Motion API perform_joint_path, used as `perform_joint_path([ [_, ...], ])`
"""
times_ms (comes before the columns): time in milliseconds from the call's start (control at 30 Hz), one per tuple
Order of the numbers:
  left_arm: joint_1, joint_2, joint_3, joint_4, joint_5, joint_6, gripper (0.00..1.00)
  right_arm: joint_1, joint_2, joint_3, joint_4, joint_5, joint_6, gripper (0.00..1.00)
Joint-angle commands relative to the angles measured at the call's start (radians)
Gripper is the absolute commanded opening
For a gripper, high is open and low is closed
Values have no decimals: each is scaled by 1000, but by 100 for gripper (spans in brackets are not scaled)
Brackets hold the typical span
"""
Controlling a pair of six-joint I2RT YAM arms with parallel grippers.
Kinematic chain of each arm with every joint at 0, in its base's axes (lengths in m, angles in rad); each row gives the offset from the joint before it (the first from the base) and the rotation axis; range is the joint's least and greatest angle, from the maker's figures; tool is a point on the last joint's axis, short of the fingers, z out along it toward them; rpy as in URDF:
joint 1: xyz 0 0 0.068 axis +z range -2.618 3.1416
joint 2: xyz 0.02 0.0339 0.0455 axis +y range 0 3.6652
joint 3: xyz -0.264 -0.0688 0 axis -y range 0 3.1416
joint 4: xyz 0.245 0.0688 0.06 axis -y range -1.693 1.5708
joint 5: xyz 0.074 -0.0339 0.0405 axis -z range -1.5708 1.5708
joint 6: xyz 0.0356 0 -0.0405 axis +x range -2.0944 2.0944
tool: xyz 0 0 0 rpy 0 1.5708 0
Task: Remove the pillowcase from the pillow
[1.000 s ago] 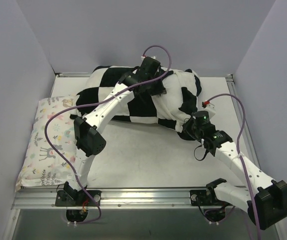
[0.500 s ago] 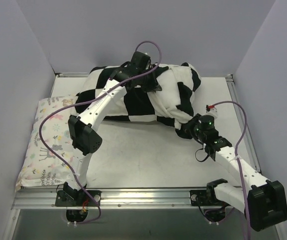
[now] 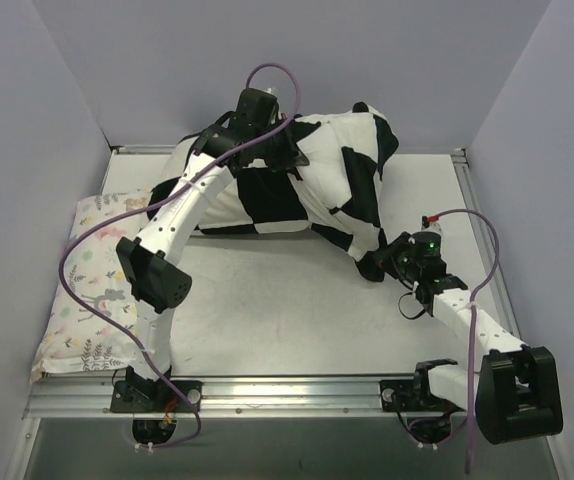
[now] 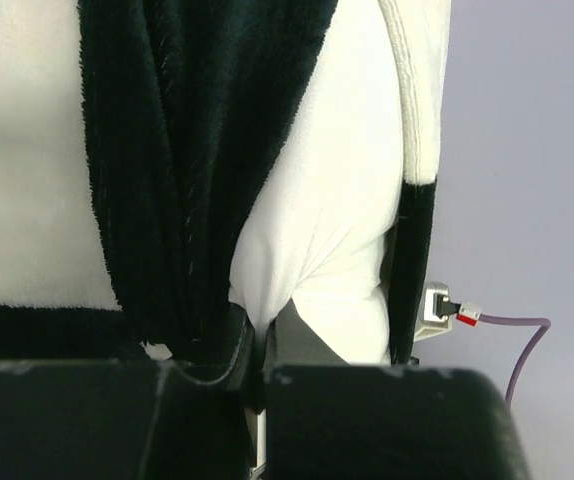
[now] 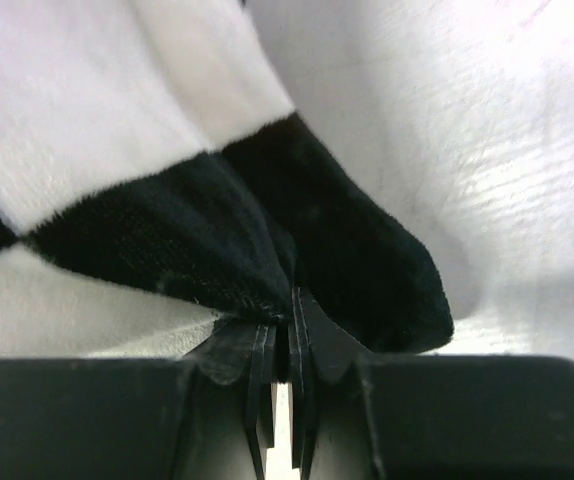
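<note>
Left of the big black-and-white checkerboard plush pillowcase [image 3: 357,170], close by its lower edge: a pale flat pillow printed with small pastel animals [image 3: 87,290]. High on the pillowcase, a little right of its middle: left gripper [image 4: 262,335], clamped on a tuck of smooth cloth, seemingly the plump plain white pillow [image 4: 317,220] bulging from inside, with a black plush fold alongside. Pillowcase heaped and raised at that grip, slanting down rightward. At the pillowcase's lower right corner: right gripper [image 5: 285,325], pinched tight on a black plush tip.
</note>
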Motion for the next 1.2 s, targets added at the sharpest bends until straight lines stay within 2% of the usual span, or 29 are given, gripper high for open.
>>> perform_joint_path([
  [0,82,-165,84,138,-63,1,0,-92,64,12,-186,74,-42,0],
  [100,48,-212,-32,122,-92,43,0,-176,91,61,-191,-12,-42,0],
  [133,30,-235,-153,130,-109,58,0,-180,98,83,-202,-24,-59,0],
  [233,-52,-320,-337,210,-141,100,0,-132,122,192,-258,-48,-108,1],
  [267,-70,-355,-443,275,-141,100,0,-111,124,216,-261,-35,-128,3],
  [400,-128,-383,-597,378,-141,69,0,-37,163,324,-369,11,-194,12],
  [500,-162,-369,-632,420,-143,51,0,-34,171,370,-413,-9,-212,21],
  [533,-170,-357,-637,428,-141,48,0,-29,159,370,-421,-3,-209,29],
  [600,-176,-343,-640,443,-141,35,0,-25,95,362,-445,8,-204,39],
  [633,-179,-335,-640,448,-140,34,0,-22,69,361,-459,14,-201,49],
  [733,-194,-298,-625,458,-141,28,0,-9,-35,361,-516,18,-178,62],
  [900,-211,-265,-607,477,-141,17,0,113,-187,388,-580,76,-143,73],
  [1000,-218,-251,-607,483,-141,11,0,184,-204,410,-597,135,-128,77],
  [1067,-219,-245,-602,486,-141,8,0,207,-176,419,-600,150,-132,76],
  [1167,-219,-240,-590,483,-140,8,0,222,-109,410,-605,156,-135,68],
])
